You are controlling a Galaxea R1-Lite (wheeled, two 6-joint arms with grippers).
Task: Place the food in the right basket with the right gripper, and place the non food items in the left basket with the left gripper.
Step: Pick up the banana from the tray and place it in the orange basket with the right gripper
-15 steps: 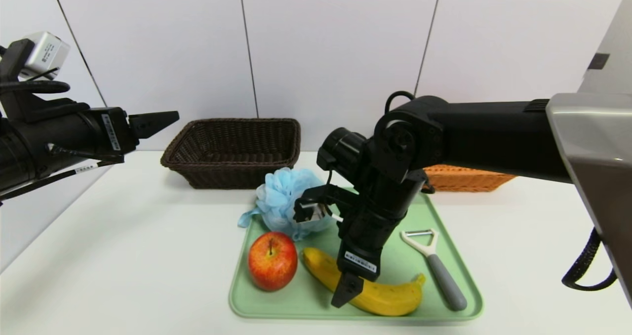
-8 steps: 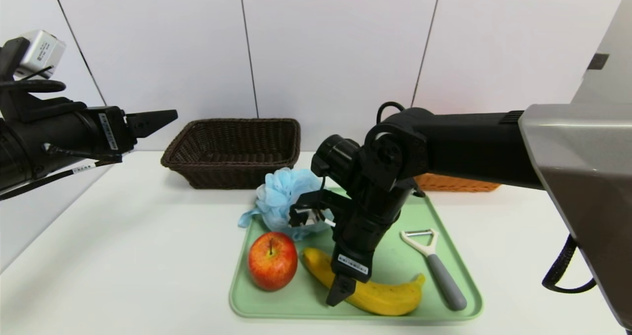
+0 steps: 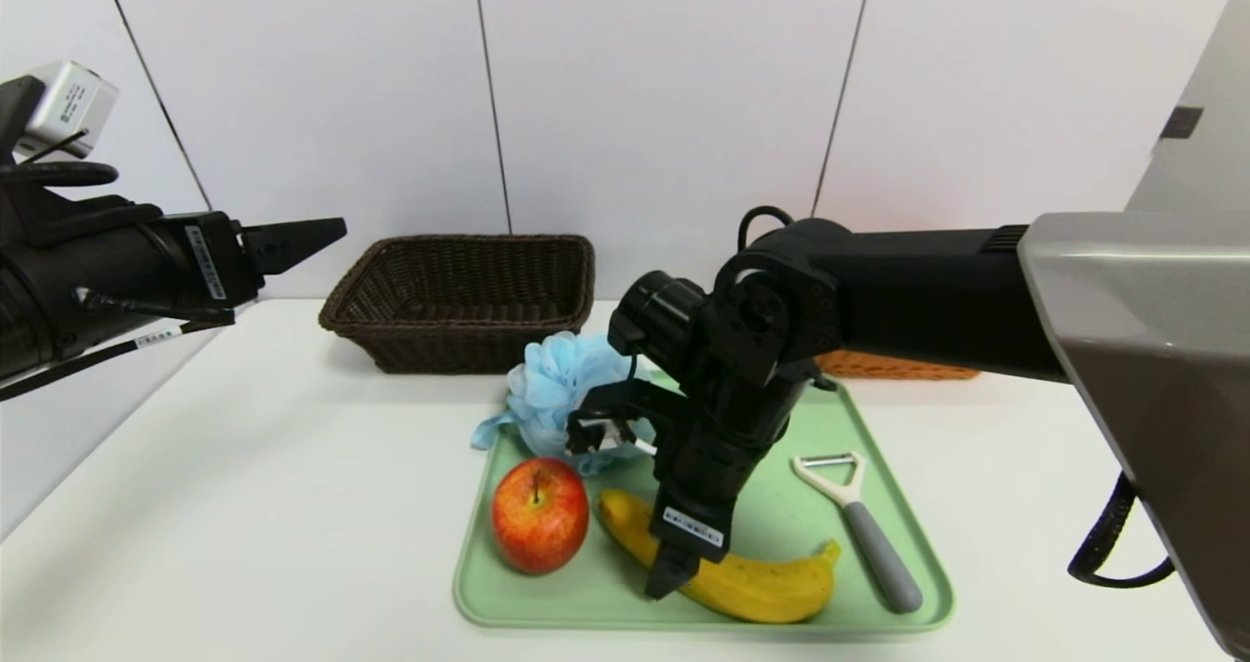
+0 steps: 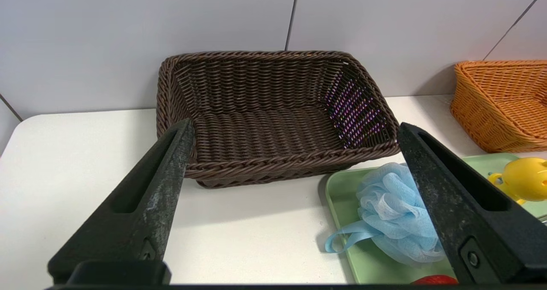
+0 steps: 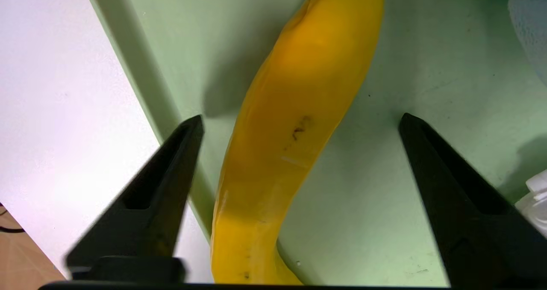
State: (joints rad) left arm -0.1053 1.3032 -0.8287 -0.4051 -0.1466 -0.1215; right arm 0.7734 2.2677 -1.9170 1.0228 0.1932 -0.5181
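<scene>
The banana [image 3: 728, 569] lies on the green tray [image 3: 547, 611] between our right claw's [image 5: 299, 123] spread, untouching fingers. That arm hides most of the orange basket [image 3: 898, 364]; our released left claw [image 4: 295, 127] faces the empty dark basket [image 4: 273, 119].

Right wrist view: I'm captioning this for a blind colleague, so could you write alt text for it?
The right gripper points down over a yellow banana, its black jaws open on either side and not yet touching it. The banana lies on a pale green tray, near the tray's edge, with white table beyond.
</scene>
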